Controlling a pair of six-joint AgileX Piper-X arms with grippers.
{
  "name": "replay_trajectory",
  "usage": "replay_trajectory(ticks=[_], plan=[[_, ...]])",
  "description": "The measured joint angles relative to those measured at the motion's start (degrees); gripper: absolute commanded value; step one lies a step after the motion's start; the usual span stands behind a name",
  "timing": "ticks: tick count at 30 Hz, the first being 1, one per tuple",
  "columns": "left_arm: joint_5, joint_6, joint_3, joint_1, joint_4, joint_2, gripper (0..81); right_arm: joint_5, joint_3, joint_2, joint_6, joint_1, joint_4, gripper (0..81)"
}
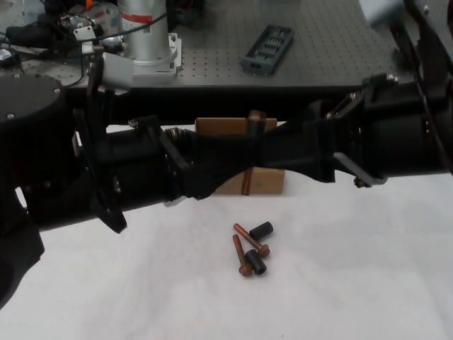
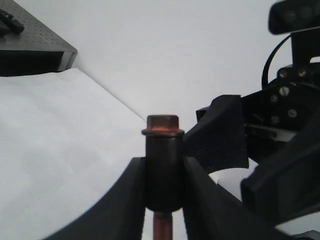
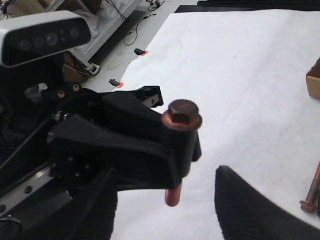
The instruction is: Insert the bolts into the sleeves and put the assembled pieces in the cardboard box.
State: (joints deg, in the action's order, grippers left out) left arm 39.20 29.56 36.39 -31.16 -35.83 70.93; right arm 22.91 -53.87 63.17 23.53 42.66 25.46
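L tool (image 2: 162, 182) is clamped on black sleeve (image 2: 162, 165) w/ copper bolt (image 2: 162, 125) thru it, head up, shank end poking out below. R tool (image 3: 165, 172) sits close by, fingers apart, 1 on either side of that piece w/o touching. Piece hangs near cardboard box (image 1: 219, 126), above white-covered worktop (image 1: 354, 283). 2 more bolts (image 1: 238, 253) & 2 sleeves (image 1: 261, 229) lie close together on it.

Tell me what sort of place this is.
Probably a robotics lab: two black robot arms over a white sheet, a metal bench plate drilled with a grid of holes, and tangled cables behind.
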Motion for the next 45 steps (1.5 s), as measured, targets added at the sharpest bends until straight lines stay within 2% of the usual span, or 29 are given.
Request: replay_trajectory(ticks=[7,9,18,22,23,29,33,38,41,45], plan=[[-2.38,-2.13,0.00,0.21,0.19,0.00,0.7,0.10,0.13,-3.60,-3.24,-1.79,5.04,42.9],[-4.64,-4.96,0.81,1.33,3.51,0.69,0.7,-0.76,0.13,-5.64,-5.63,-2.89,7.90,42.9],[-5.73,-12.95,10.02,5.29,13.49,10.24,0.7,-7.31,0.13,-10.10,-14.06,-9.72,25.50,42.6],[-6.70,-18.13,26.33,6.63,24.70,23.73,0.7,-14.04,0.13,-10.27,-20.07,-12.04,31.90,32.3],[-7.18,-19.29,32.60,6.67,28.37,28.40,0.7,-15.09,0.13,-10.28,-21.53,-12.21,32.46,28.0],[-11.32,-25.76,52.16,7.24,40.09,45.29,0.7,-18.08,0.13,-10.26,-26.14,-12.57,33.41,0.9],[-11.99,-26.44,60.83,7.72,44.49,53.53,0.7,-18.44,0.13,-10.26,-26.69,-12.53,33.41,1.9],[-15.98,-26.54,64.20,7.74,46.15,57.82,0.8,-18.40,0.13,-10.26,-26.97,-12.53,33.41,1.9],[-18.21,-26.54,64.88,7.74,46.42,59.33,11.8,-18.40,0.13,-10.26,-26.97,-12.53,33.41,1.9],[-20.15,-26.54,65.17,8.01,46.41,60.55,38.0,-18.40,0.13,-10.26,-26.97,-12.53,33.41,1.9]])
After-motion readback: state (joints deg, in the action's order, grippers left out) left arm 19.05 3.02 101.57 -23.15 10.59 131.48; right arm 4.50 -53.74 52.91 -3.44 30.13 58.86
